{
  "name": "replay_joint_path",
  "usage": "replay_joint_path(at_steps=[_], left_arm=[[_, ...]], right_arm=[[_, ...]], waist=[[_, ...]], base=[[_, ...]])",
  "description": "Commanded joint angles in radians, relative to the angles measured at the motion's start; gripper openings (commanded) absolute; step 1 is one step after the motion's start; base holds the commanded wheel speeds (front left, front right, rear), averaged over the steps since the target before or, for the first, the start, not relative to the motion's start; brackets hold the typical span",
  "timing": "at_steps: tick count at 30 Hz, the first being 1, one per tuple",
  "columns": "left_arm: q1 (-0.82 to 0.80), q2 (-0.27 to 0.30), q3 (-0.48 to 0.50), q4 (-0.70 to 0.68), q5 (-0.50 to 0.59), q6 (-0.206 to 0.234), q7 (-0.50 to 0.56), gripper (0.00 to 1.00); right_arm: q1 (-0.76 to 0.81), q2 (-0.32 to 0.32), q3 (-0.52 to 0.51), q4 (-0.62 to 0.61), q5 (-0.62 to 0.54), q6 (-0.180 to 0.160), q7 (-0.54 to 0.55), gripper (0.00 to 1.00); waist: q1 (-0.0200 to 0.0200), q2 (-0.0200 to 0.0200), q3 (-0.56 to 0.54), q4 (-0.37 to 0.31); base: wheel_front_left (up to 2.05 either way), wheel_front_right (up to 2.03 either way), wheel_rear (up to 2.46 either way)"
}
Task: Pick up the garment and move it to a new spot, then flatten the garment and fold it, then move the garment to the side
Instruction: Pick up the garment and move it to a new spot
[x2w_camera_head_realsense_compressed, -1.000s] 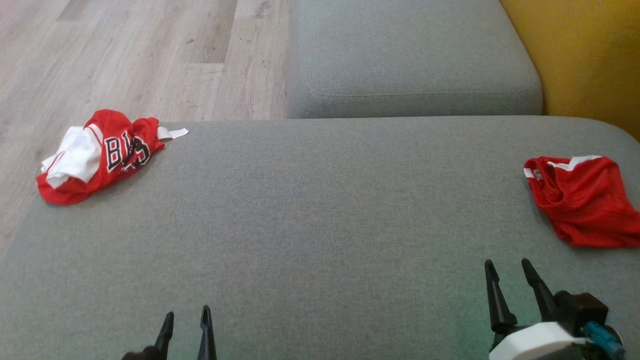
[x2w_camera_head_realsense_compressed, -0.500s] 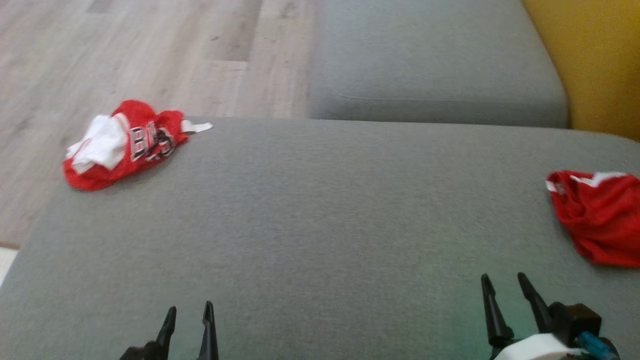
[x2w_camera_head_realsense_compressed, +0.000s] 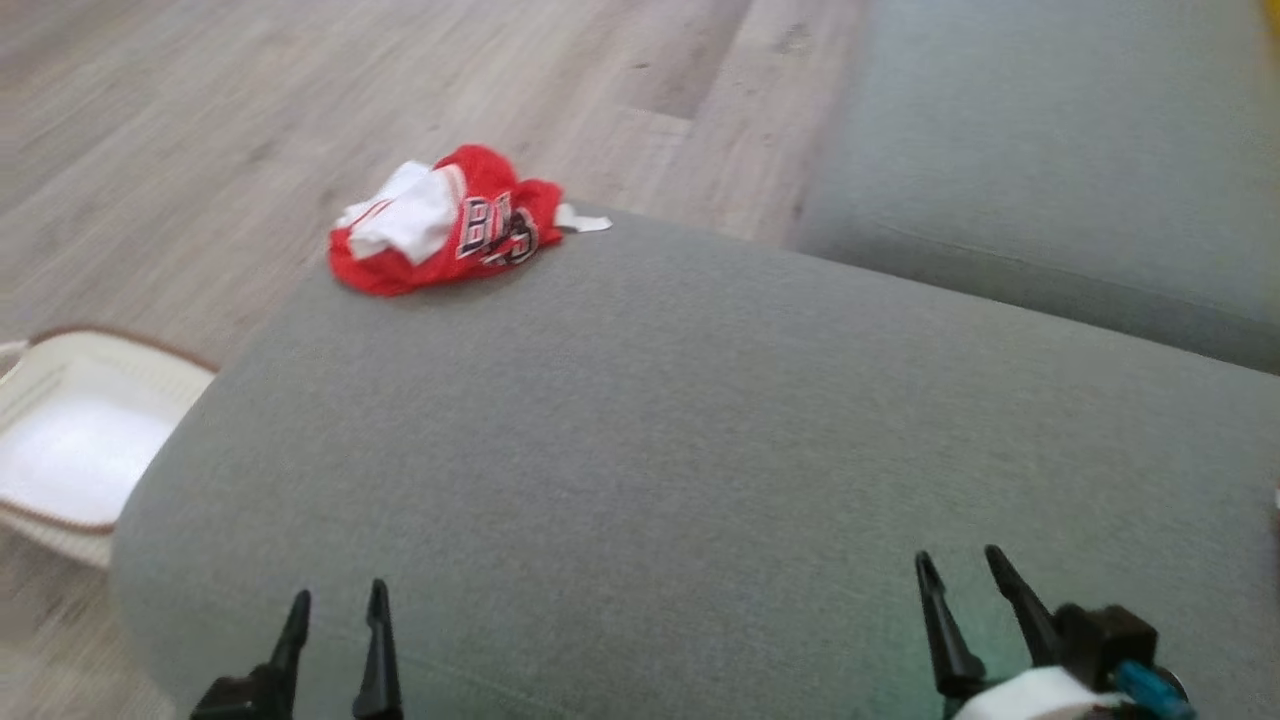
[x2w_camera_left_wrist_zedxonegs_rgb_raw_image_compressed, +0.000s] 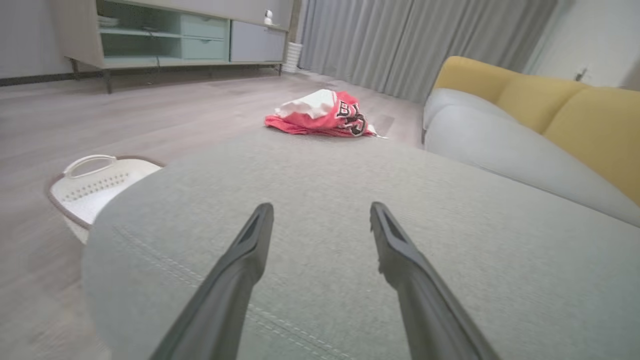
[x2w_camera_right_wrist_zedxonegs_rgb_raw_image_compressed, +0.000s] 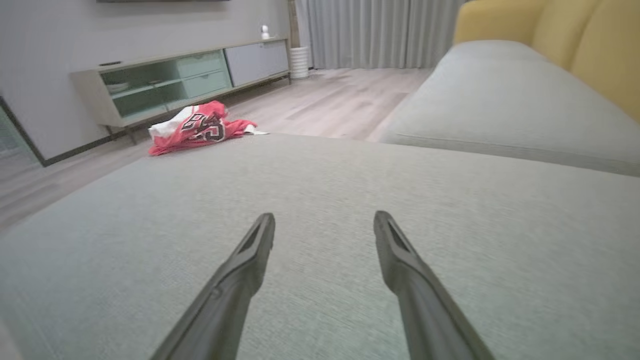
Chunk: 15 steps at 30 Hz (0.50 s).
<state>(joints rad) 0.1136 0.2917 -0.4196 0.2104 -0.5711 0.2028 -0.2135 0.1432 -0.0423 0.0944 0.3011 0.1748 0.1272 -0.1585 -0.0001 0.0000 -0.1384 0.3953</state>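
Swung leftward over the last second, camera and all, so no shift of the things themselves: red cloth once at the right edge now out of the head frame, white basket (x2w_camera_head_realsense_compressed: 140, 346) newly in at lower left.

Nearest, at bottom left of the head view: left gripper (x2w_camera_head_realsense_compressed: 338, 592), fingers spread wide, holding nothing, over the grey cushion (x2w_camera_head_realsense_compressed: 700, 430). At bottom right: right gripper (x2w_camera_head_realsense_compressed: 957, 556), likewise wide apart and empty. Same from each wrist view: two dark fingers well apart above bare grey fabric, nothing between them.

Further up, across the middle of the frame: broad grey cushion, with a stitched seam near its front edge in the left wrist view. Beside its lower left corner, down on the wooden floor (x2w_camera_head_realsense_compressed: 200, 120): basket, pale with a brown rim, well apart from both grippers.

Further still, upper left of centre in the head view: garment (x2w_camera_head_realsense_compressed: 440, 222), red with white parts and dark lettering, crumpled in a heap at the far corner of the cushion, with a small white strip sticking out at its right. Well apart from both grippers, untouched. Upper middle of the left wrist view (x2w_camera_left_wrist_zedxonegs_rgb_raw_image_compressed: 320, 114), upper left of the right wrist view (x2w_camera_right_wrist_zedxonegs_rgb_raw_image_compressed: 197, 127).

Farthest: second grey seat (x2w_camera_head_realsense_compressed: 1050, 150) at upper right; in the left wrist view a yellow backrest (x2w_camera_left_wrist_zedxonegs_rgb_raw_image_compressed: 550, 105), a low cabinet (x2w_camera_left_wrist_zedxonegs_rgb_raw_image_compressed: 165, 35) and grey curtains (x2w_camera_left_wrist_zedxonegs_rgb_raw_image_compressed: 415, 40).
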Motion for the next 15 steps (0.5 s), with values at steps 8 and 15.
replay_joint_path(at_steps=[8,15], left_arm=[[-0.012,0.011,0.073,-0.06,-0.012,0.019,-0.031,1.0],[-0.004,0.007,0.086,-0.06,-0.02,0.018,-0.037,1.0]], right_arm=[[-0.11,-0.008,0.084,-0.005,0.006,0.003,-0.023,1.0],[-0.103,-0.008,0.079,-0.005,-0.004,0.003,-0.026,1.0]], waist=[[0.0001,0.0,0.049,0.057],[0.0001,0.0,0.057,0.066]], base=[[0.0,0.0,0.0],[0.0,0.0,0.0]])
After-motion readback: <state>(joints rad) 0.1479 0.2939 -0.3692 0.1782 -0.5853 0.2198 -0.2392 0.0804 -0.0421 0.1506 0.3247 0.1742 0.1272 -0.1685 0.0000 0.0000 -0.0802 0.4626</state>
